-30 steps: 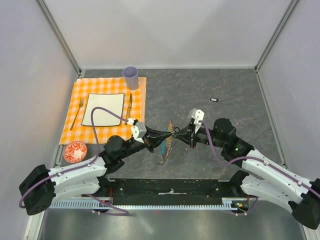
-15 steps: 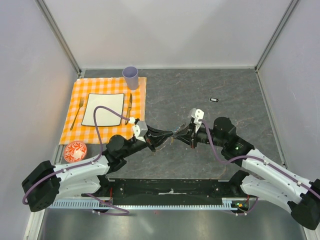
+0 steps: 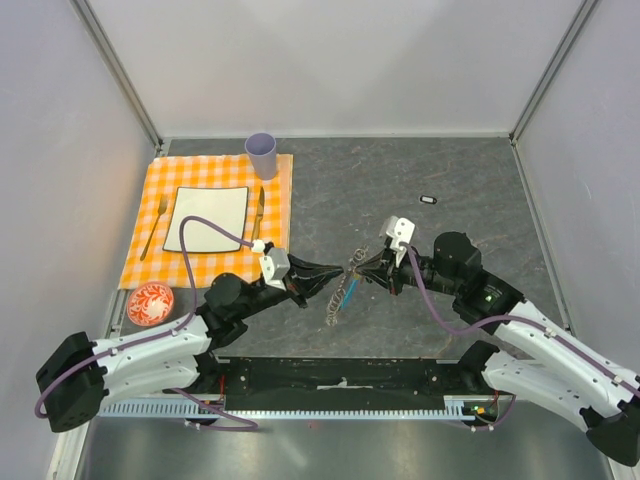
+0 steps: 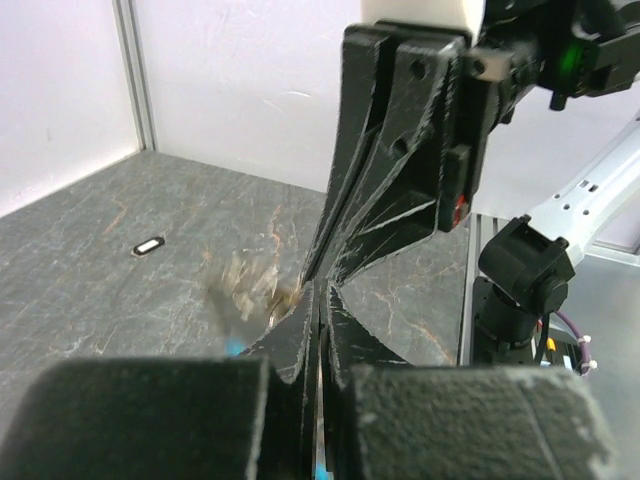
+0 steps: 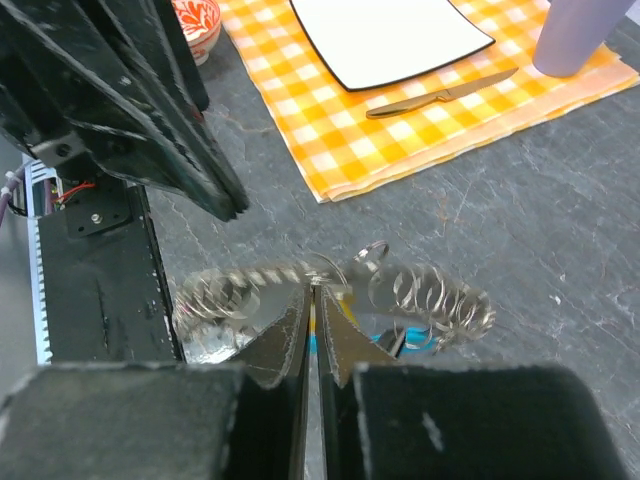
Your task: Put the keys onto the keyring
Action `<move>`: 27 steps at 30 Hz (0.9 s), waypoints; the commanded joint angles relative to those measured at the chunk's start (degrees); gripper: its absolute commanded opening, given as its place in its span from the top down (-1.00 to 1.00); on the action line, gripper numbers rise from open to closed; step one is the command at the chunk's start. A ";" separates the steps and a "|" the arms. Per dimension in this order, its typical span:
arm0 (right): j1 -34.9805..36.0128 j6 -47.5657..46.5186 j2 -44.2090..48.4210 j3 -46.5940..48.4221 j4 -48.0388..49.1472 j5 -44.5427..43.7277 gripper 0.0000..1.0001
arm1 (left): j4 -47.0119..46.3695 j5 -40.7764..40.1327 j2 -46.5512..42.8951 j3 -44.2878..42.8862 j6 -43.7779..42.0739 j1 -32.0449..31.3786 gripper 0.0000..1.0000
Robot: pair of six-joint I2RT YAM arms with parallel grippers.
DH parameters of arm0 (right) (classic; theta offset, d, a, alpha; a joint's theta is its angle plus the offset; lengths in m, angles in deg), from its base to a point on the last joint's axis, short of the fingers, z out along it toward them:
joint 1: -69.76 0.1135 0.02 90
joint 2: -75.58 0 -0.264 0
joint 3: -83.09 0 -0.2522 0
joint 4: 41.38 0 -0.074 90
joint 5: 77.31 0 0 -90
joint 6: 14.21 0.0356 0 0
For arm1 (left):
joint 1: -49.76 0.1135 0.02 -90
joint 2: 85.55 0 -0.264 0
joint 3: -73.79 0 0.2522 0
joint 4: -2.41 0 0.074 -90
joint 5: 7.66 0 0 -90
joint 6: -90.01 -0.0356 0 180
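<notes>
The keyring (image 3: pixel 339 301), a thin metal chain loop with a blue section (image 3: pixel 347 292), hangs above the table from my right gripper (image 3: pixel 354 264), which is shut on it. In the right wrist view the chain (image 5: pixel 430 295) is motion-blurred on both sides of the gripper (image 5: pixel 313 290), with a yellow-orange key (image 5: pixel 342 297) and the blue section (image 5: pixel 425 340) just behind the tips. My left gripper (image 3: pixel 337 271) is shut, tip to tip with the right one and slightly apart; nothing shows between its jaws (image 4: pixel 318 290). A small black object with a white centre (image 3: pixel 428 199) lies on the table at the far right (image 4: pixel 148 245).
An orange checked placemat (image 3: pixel 140 262) at the far left carries a white plate (image 3: pixel 207 219), a fork (image 3: pixel 153 228) and a knife (image 3: pixel 258 210). A purple cup (image 3: pixel 261 155) stands at its back edge. A red patterned bowl (image 3: pixel 150 302) sits near the left arm. Walls enclose three sides.
The two grippers were still tip to tip over the chain half a second ago. The left gripper has since drawn back slightly to the left, and the chain now dangles and swings from the right gripper alone.
</notes>
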 commanded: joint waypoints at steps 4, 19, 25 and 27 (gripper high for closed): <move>-0.44 -1.32 -1.20 2.75 -0.13 2.86 0.51 | -9.27 2.45 1.03 -1.24 0.88 -0.46 0.96; -1.67 7.37 -5.93 0.38 -4.71 -14.72 0.14 | 15.83 -16.40 -6.78 -0.36 -4.47 -0.46 0.25; -1.85 9.93 -18.04 1.34 0.12 -6.82 0.08 | 29.73 -29.07 -9.77 -0.45 -2.19 0.16 -0.08; -1.23 8.97 -21.40 2.39 1.96 -6.28 0.08 | 32.72 -31.20 -10.83 0.08 0.35 1.38 -0.14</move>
